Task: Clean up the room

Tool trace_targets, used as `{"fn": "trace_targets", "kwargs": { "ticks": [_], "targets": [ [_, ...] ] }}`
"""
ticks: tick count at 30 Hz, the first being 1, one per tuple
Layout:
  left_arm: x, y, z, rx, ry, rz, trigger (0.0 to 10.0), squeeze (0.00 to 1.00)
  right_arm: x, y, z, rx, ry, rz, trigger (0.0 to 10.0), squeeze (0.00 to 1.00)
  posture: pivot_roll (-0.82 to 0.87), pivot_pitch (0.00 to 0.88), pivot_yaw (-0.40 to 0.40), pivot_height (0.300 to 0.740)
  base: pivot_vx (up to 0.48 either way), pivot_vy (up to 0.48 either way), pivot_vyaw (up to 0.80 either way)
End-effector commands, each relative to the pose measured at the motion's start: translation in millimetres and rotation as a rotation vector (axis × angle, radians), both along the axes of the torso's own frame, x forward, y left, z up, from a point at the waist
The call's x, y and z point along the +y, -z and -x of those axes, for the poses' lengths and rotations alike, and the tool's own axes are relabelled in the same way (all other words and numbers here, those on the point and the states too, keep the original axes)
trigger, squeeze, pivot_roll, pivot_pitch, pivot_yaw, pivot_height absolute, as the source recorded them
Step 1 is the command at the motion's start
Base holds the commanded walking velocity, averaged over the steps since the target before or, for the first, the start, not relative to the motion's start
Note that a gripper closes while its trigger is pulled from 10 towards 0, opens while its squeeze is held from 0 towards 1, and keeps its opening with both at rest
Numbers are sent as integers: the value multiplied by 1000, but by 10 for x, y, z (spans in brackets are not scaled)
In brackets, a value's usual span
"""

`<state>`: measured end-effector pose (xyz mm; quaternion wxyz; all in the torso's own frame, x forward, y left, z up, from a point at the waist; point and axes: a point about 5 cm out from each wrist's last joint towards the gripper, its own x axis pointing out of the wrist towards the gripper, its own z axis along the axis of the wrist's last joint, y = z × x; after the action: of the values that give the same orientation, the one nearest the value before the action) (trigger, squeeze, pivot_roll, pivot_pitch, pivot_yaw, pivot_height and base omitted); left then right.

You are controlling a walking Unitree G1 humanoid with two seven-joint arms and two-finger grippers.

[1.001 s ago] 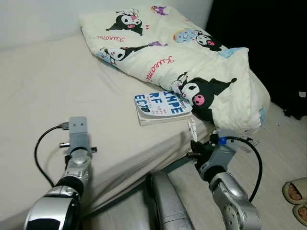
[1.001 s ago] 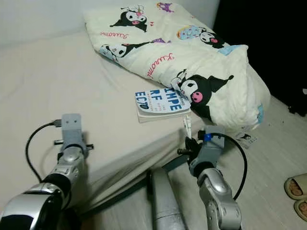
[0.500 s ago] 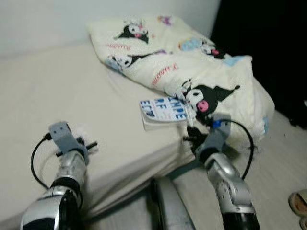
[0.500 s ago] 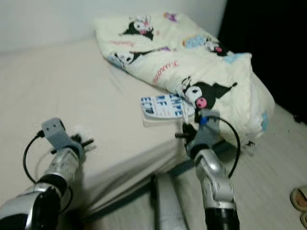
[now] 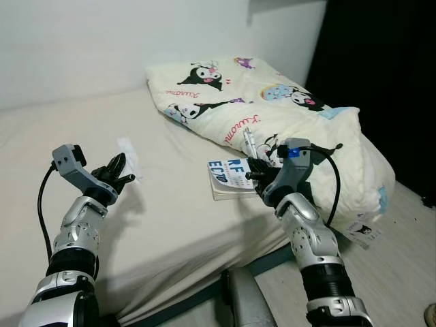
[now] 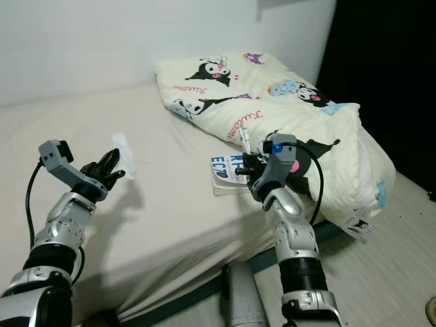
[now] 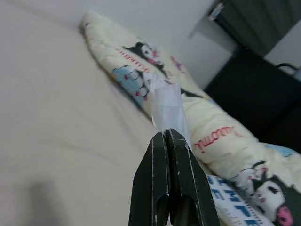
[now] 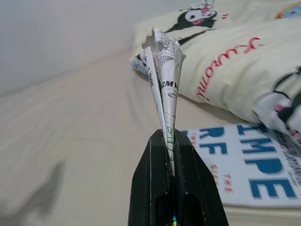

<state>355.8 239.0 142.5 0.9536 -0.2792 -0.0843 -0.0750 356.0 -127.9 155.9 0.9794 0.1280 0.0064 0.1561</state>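
My left gripper (image 5: 120, 173) hangs over the cream bed (image 5: 170, 211), shut on a thin whitish scrap of wrapper (image 5: 128, 152) that sticks up past its fingertips (image 7: 165, 135). My right gripper (image 5: 253, 168) is raised near the bed's edge, shut on a folded printed wrapper (image 8: 164, 70), which stands above a blue-and-white book (image 5: 231, 178). The book lies on the bed against a cream cartoon-print blanket (image 5: 272, 109).
A white wall runs behind the bed. A dark area (image 5: 381, 68) stands to the right. Pale wooden floor (image 5: 402, 272) lies beyond the bed's corner, with the blanket's tag (image 5: 361, 233) hanging over it. A grey rounded part (image 5: 242, 303) shows below the bed edge.
Both arms have risen from the bed's edge to above the mattress, each still gripping its scrap. The camera has tilted up, so the whole scene sits lower.
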Motion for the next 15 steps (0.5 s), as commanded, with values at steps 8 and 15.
{"fn": "trace_targets", "kwargs": {
  "ticks": [8,15],
  "targets": [
    [-255,198,66,61,87,45,10000,0,-7,61,-90,-8,-7,-26,10000,0,-118,0,-15,605,0,0,0],
    [-381,364,86,152,130,-9,10000,0,-23,158,-112,10,3,-31,10000,0,-103,0,-11,630,-202,0,0]
  ]
}}
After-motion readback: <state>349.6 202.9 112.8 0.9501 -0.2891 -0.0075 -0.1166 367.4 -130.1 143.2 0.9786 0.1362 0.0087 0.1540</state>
